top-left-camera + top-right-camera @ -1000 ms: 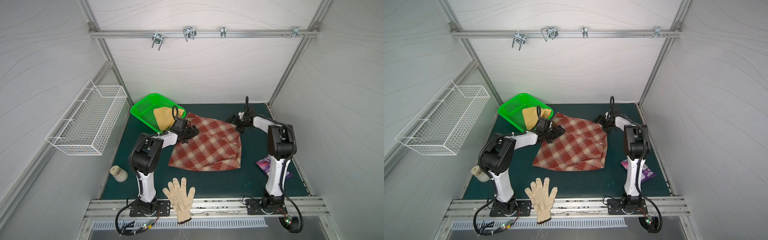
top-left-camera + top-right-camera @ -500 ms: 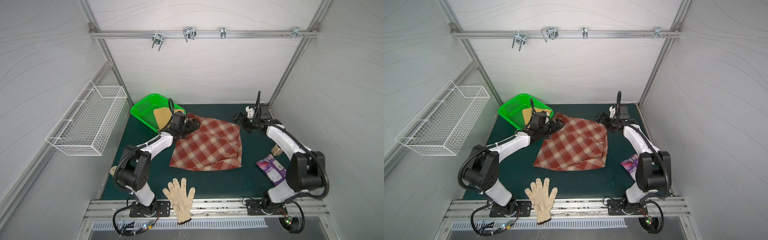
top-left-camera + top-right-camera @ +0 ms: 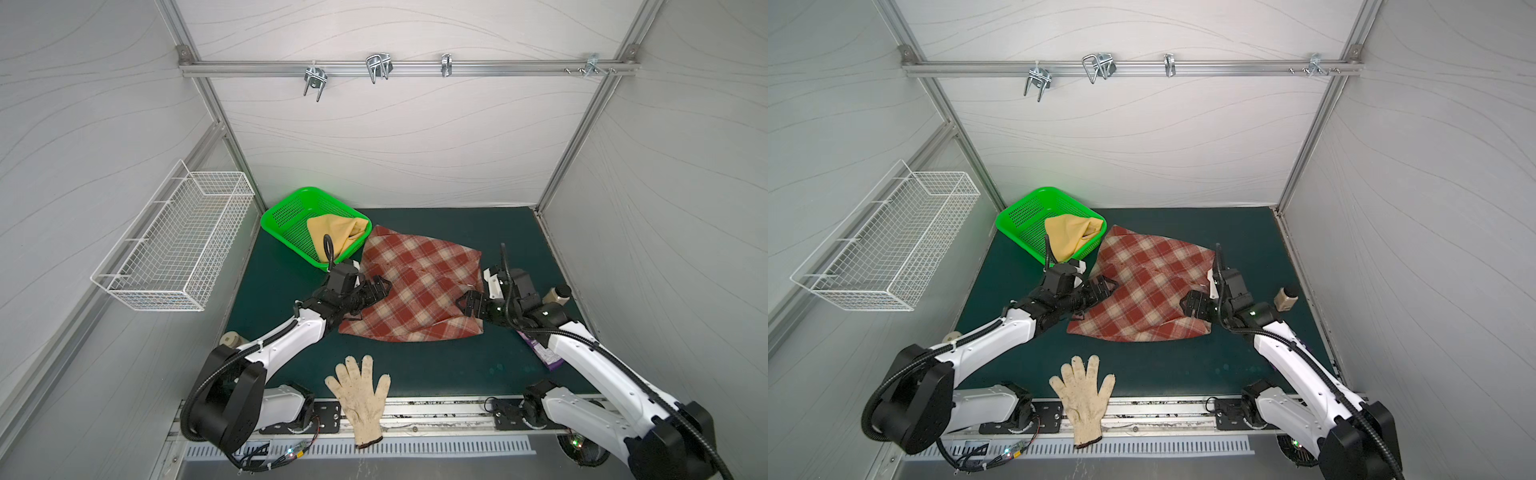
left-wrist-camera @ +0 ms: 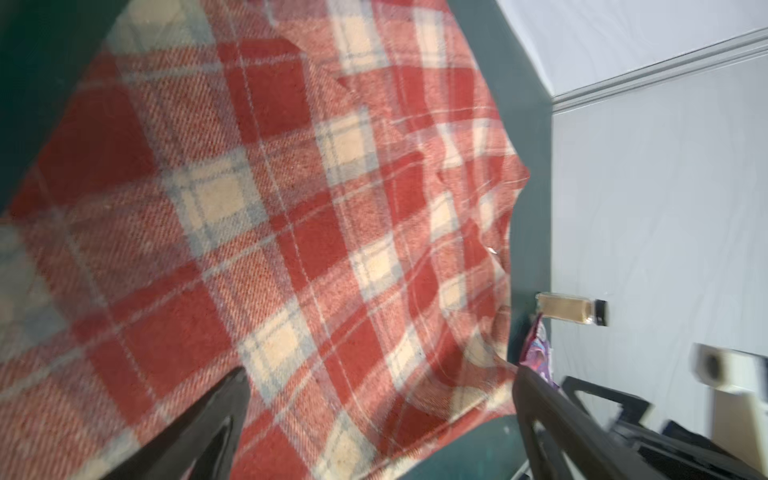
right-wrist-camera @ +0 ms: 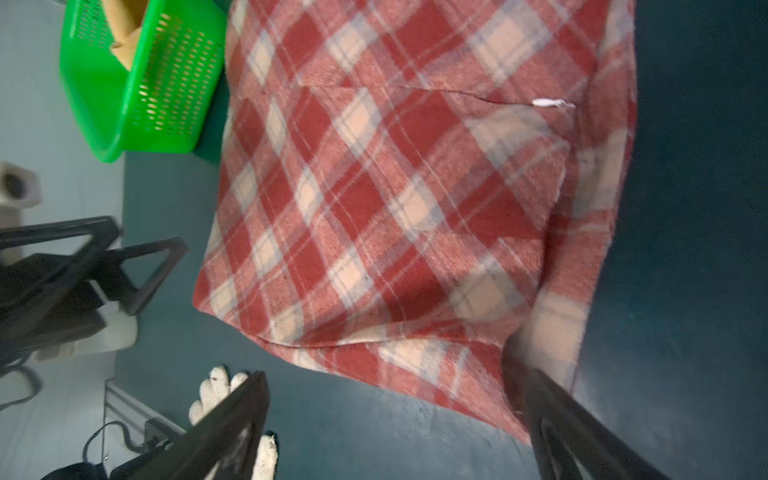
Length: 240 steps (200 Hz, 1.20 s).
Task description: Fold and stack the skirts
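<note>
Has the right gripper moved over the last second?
Yes. The right gripper has drawn back from the far right corner of the plaid skirt toward the front rail. It is now open at the skirt's near right corner.

Purple packet (image 3: 547, 360) mostly hidden by right arm (image 3: 586, 359). Plaid skirt (image 4: 270, 208) blurry, cropped in left wrist view.
</note>
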Available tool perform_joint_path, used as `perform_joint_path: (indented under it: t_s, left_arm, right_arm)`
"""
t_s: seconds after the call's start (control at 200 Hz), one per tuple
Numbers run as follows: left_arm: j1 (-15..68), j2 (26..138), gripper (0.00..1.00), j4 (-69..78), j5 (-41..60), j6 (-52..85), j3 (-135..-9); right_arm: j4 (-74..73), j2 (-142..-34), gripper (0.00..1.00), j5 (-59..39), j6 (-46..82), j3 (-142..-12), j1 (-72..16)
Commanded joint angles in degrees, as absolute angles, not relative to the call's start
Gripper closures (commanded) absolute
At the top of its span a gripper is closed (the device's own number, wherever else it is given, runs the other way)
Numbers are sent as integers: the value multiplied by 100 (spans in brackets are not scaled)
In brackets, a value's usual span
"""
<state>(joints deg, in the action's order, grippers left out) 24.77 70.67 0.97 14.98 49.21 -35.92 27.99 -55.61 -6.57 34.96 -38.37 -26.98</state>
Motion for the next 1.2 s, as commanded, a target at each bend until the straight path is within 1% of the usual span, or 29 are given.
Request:
perform_joint_path:
  t_s: [0.0, 0.215, 0.35, 0.545, 0.71, 0.775, 0.83, 0.861, 0.886, 0.961, 1.021, 1.091, 1.151, 1.181, 1.196]
  left_arm:
    - [2496, 6778, 1, -4, 1355, 4788, -3506]
    - [2496, 6613, 1, -99, 1293, 4740, -3362]
    - [2496, 6638, 1, -40, 1283, 4740, -3301]
    - [2492, 6663, 1, -17, 1260, 4763, -3261]
    - [2496, 6657, 1, -100, 1183, 4744, -3261]
    - [2495, 6648, 1, -131, 1170, 4742, -3252]
    - [2494, 6643, 1, -149, 1160, 4755, -3237]
    - [2495, 6630, 1, -141, 1152, 4769, -3231]
    - [2496, 6641, 1, -143, 1144, 4769, -3218]
    - [2496, 6648, 1, -158, 1125, 4755, -3217]
    - [2492, 6656, 1, -159, 1127, 4761, -3208]
    - [2494, 6654, 1, -159, 1117, 4755, -3195]
    - [2494, 6664, 1, -158, 1117, 4757, -3190]
    - [2488, 6664, 1, -158, 1116, 4755, -3183]
    - [2492, 6662, 1, -157, 1116, 4755, -3177]
  right_arm:
    - [2912, -5682, 6, -269, 3663, -3671, -2827]
    - [2351, -5942, 9, -243, 3832, -3263, -2950]
    - [2211, -6309, 11, -281, 3772, -3328, -2954]
    - [1971, -6550, 13, -263, 3755, -3400, -2958]
    - [1843, -6705, 29, -426, 3775, -3445, -3008]
    - [1846, -6704, 33, -430, 3802, -3445, -3064]
    - [1885, -6673, 40, -431, 3817, -3437, -3106]
    - [1896, -6635, 42, -422, 3835, -3428, -3136]
    - [1912, -6609, 46, -409, 3848, -3413, -3161]
    - [1976, -6466, 56, -378, 3900, -3363, -3229]
    - [2032, -6335, 69, -350, 3928, -3324, -3263]
    - [2140, -6146, 79, -261, 3938, -3283, -3302]
    - [2248, -5956, 84, -246, 3956, -3254, -3308]
    - [2303, -5857, 89, -237, 3969, -3236, -3308]
    - [2343, -5792, 90, -237, 3980, -3222, -3318]
